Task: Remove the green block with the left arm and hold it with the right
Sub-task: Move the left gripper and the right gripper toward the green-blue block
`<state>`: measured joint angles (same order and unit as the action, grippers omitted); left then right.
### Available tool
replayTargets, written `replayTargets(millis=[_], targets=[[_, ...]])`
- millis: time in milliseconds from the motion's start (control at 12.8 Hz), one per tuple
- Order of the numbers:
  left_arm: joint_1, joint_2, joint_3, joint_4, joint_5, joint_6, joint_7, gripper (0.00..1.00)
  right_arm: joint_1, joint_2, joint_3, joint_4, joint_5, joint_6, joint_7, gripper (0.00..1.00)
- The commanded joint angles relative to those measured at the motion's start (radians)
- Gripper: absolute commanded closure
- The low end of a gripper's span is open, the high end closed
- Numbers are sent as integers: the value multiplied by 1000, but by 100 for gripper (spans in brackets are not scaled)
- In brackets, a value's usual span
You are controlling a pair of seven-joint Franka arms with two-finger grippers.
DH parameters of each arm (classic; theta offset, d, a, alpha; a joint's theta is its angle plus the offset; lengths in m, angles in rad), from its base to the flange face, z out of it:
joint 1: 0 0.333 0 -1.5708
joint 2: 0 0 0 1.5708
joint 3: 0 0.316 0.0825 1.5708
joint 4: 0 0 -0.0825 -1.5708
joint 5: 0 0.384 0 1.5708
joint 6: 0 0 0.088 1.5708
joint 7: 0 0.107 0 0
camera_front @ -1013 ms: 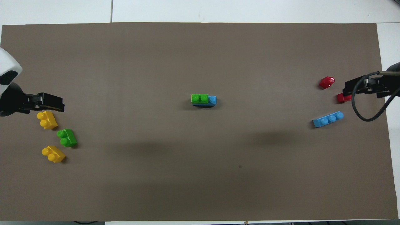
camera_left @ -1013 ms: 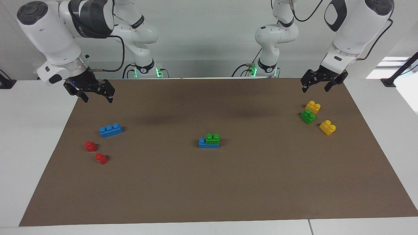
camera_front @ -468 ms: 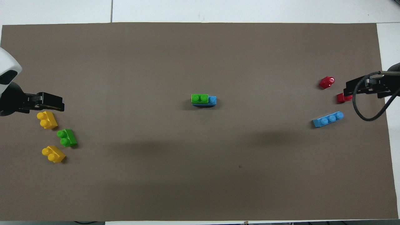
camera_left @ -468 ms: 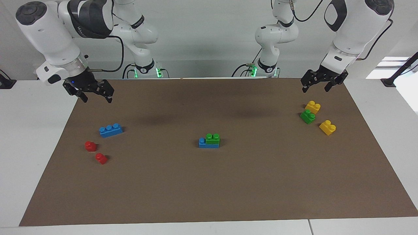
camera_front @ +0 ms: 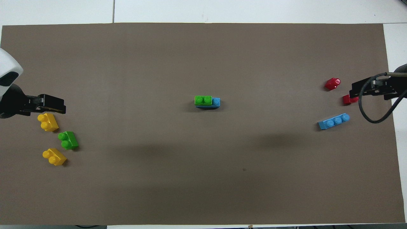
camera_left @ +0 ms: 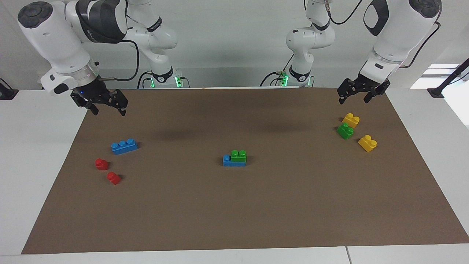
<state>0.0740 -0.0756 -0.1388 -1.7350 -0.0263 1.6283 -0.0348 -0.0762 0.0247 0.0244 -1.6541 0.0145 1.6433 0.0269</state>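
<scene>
The green block (camera_left: 239, 155) (camera_front: 203, 100) sits pressed onto one end of a blue three-stud brick (camera_left: 233, 161) (camera_front: 216, 102) in the middle of the brown mat. My left gripper (camera_left: 353, 100) (camera_front: 60, 108) hangs open and empty over the mat's edge at the left arm's end, above a yellow brick. My right gripper (camera_left: 110, 111) (camera_front: 353, 92) hangs open and empty over the mat's edge at the right arm's end. Both are well away from the green block.
Two yellow bricks (camera_left: 350, 120) (camera_left: 367, 143) and a darker green brick (camera_left: 345, 130) lie at the left arm's end. A loose blue brick (camera_left: 124, 146) and two red blocks (camera_left: 101, 164) (camera_left: 113, 178) lie at the right arm's end.
</scene>
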Motion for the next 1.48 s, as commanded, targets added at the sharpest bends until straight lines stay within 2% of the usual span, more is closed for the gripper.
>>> replayTargets(millis=[0,156,390,545,779,935,1091,1247,1403], targets=[[4,-24,-4,-12,8,-16,-10,0,-22,-5,12,-6,1,-2,-30,0],[1,-24,-4,-12,8,-18,-11,0,-20,-3,12,-7,1,22,-9,0],[0,-26,-4,-14,8,-27,-55,0,-17,-5,12,-13,1,53,132,0],[-2,-27,-10,-17,5,-27,-185,0,-16,-5,12,-29,-1,125,218,0],[-25,-39,-12,-40,-42,-19,-420,0,-11,-9,12,-62,1,136,362,0],[-31,-47,-13,-58,-90,-13,-589,0,-10,-11,15,-72,5,127,555,0],[-57,-53,-13,-70,-115,-5,-767,0,-4,-23,22,-93,69,121,792,0],[-107,-55,-12,-74,-121,4,-929,0,18,-11,23,-104,146,131,1029,0],[-181,-61,-12,-89,-122,27,-1087,0,44,12,23,-108,203,163,1189,0]])
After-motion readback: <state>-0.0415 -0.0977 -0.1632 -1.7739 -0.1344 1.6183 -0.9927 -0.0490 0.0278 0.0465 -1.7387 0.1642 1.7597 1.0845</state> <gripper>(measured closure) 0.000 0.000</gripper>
